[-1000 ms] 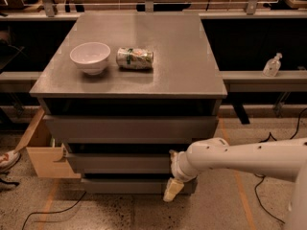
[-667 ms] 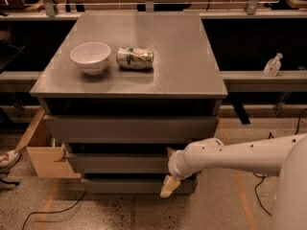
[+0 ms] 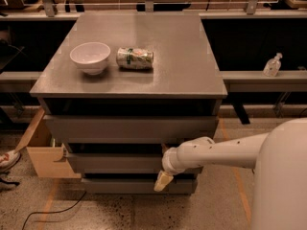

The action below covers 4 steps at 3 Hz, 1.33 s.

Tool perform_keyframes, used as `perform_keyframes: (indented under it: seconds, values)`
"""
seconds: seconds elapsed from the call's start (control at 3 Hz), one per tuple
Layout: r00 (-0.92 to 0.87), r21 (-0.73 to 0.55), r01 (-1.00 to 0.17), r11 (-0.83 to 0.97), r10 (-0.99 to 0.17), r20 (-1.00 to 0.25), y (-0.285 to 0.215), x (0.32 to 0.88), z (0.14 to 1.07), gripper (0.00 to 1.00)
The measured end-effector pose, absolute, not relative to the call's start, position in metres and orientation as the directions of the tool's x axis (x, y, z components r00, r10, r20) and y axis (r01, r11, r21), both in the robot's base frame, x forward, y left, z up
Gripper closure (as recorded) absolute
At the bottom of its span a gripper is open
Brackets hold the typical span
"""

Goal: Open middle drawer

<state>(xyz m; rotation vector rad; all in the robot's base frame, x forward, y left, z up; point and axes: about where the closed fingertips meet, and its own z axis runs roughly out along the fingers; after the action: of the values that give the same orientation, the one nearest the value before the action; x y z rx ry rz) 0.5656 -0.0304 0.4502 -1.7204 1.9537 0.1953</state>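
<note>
Arm: one white arm (image 3: pixel 225 150) reaches from the right side of the view toward the left, nearly level and sloping a little down toward its end.
Shell: a broad, rounded white shell (image 3: pixel 283 181) fills the lower right corner, and the arm comes out of it.
Wrist: a rounded white wrist (image 3: pixel 178 159) ends the arm and bends downward.
Gripper: the gripper (image 3: pixel 163 180) hangs just below the wrist, low in the view near its centre. Its tan end points down and slightly left.
</note>
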Motion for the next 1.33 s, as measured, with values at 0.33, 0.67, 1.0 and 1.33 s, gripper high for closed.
perform_keyframes:
  seconds: [0.33,0.67,1.0,1.33]
  values:
    - [-0.047,-0.223,-0.959,0.174,-0.877,-0.479,-0.021,0.574,0.440,0.00]
    - [-0.048,-0.195,-0.968,0.157,-0.881,-0.470,-0.016,0.571,0.427,0.16]
    - [-0.066,-0.165,-0.974,0.157,-0.890,-0.452,-0.024,0.559,0.418,0.39]
    - [-0.091,-0.145,-0.976,0.165,-0.903,-0.420,-0.037,0.543,0.415,0.62]
